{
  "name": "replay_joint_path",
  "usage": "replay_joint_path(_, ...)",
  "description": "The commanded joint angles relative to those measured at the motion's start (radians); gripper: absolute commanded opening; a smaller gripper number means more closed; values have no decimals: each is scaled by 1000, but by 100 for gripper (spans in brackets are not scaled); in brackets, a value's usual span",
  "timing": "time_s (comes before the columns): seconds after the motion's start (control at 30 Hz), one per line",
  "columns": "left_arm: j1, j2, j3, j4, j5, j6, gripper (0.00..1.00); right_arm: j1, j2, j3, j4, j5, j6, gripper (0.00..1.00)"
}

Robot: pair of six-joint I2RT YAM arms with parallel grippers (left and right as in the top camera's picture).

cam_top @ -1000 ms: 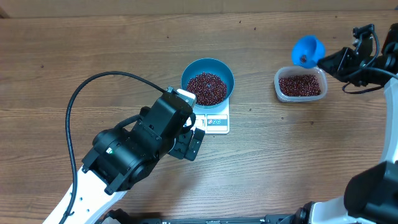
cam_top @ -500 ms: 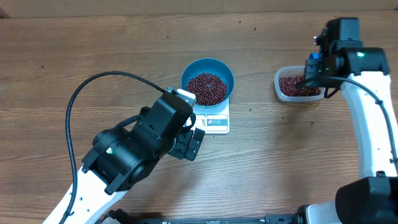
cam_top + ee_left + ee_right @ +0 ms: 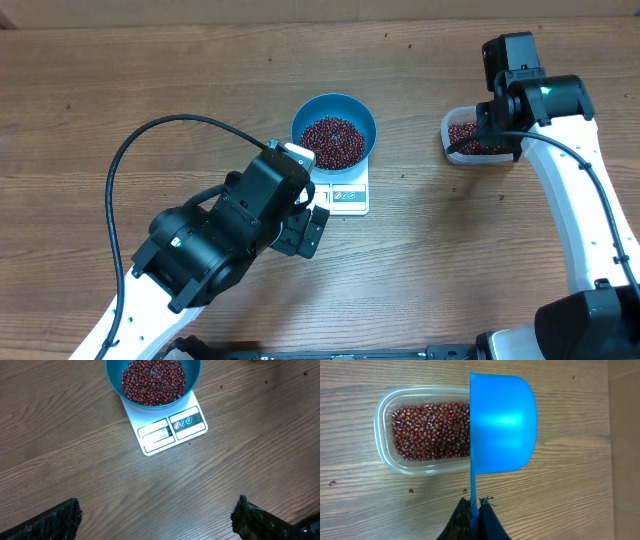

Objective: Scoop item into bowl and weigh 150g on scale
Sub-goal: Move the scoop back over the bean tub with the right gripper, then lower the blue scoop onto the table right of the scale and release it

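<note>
The blue bowl point(image 3: 300, 118) stands on the white scale point(image 3: 347, 197) and holds a heap of dark red-brown beans point(image 3: 333, 141). From the left wrist view, the beans point(image 3: 154, 380) fill the bowl point(image 3: 196, 382), and the scale's display point(image 3: 159, 435) faces my left gripper point(image 3: 157, 515). That gripper is open and hangs over bare wood in front of the scale. My right gripper point(image 3: 476, 510) is shut on the handle of a small blue scoop point(image 3: 502, 422). The scoop is turned on its side over the right end of a clear tub point(image 3: 382, 420) of beans point(image 3: 430, 430).
The left arm's bulk point(image 3: 220, 240) and its black cable point(image 3: 130, 160) lie left of the scale. The right arm point(image 3: 560, 180) reaches in from the right and covers part of the tub point(image 3: 455, 135). A few stray beans point(image 3: 331, 483) lie on the wood.
The right arm swung in from the far right to stand over the tub, carrying the scoop, which now hides under the wrist in the overhead view. The left arm has not moved.
</note>
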Motion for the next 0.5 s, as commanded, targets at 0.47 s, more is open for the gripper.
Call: replay_joint_path(0.47,4,-10,20,3,-12,19,100,-6,-414,-217,-89,-832,95,4)
